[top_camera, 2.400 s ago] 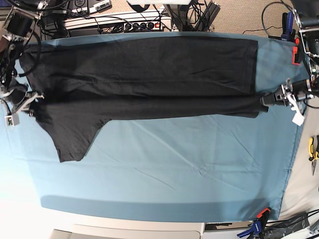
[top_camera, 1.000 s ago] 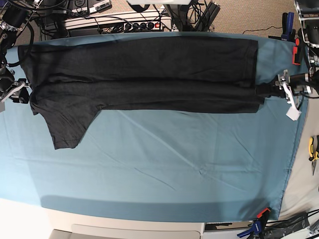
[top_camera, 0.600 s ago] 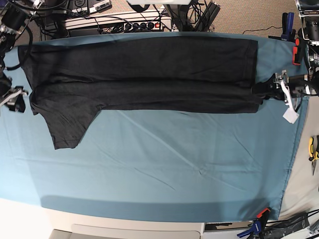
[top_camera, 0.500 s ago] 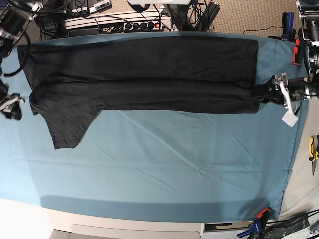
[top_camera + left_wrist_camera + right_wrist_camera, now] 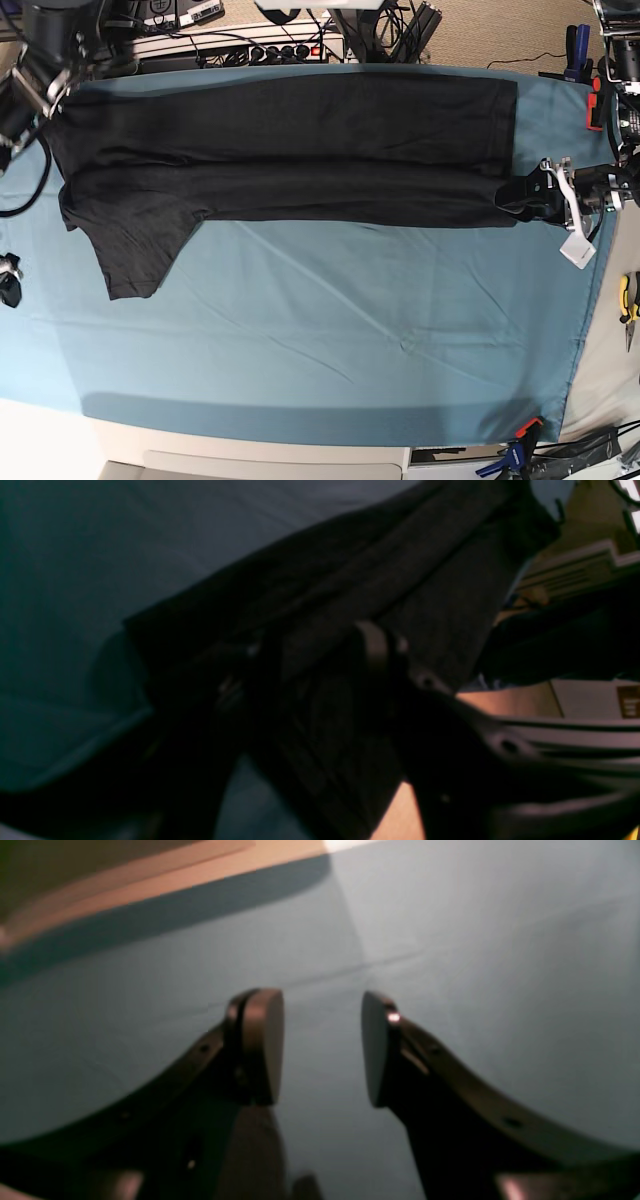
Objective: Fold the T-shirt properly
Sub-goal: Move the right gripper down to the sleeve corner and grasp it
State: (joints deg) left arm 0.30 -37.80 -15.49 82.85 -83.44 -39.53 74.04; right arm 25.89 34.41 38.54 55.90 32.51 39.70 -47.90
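The black T-shirt (image 5: pixel 290 150) lies flat along the far side of the table, folded lengthwise into a long band. One sleeve (image 5: pixel 135 250) sticks out toward the front at the left. My left gripper (image 5: pixel 520 193) is at the shirt's right-hand end. In the left wrist view its fingers stand apart above the cloth, so the left gripper (image 5: pixel 315 647) is open over the T-shirt (image 5: pixel 400 570). My right gripper (image 5: pixel 8 282) hangs at the table's left edge, clear of the shirt. In the right wrist view the right gripper (image 5: pixel 322 1040) is open, with only blue cloth below it.
The teal table cloth (image 5: pixel 350 330) covers the table. A power strip and cables (image 5: pixel 250 45) run along the back. Yellow pliers (image 5: pixel 628 300) lie past the right edge, a red clamp (image 5: pixel 595 100) sits at the back right, and a blue clamp (image 5: pixel 520 445) holds the front right corner.
My right gripper has let go of the shirt's left end and risen toward the front, off to the left edge. My left gripper has opened and edged toward the front. The shirt lies still.
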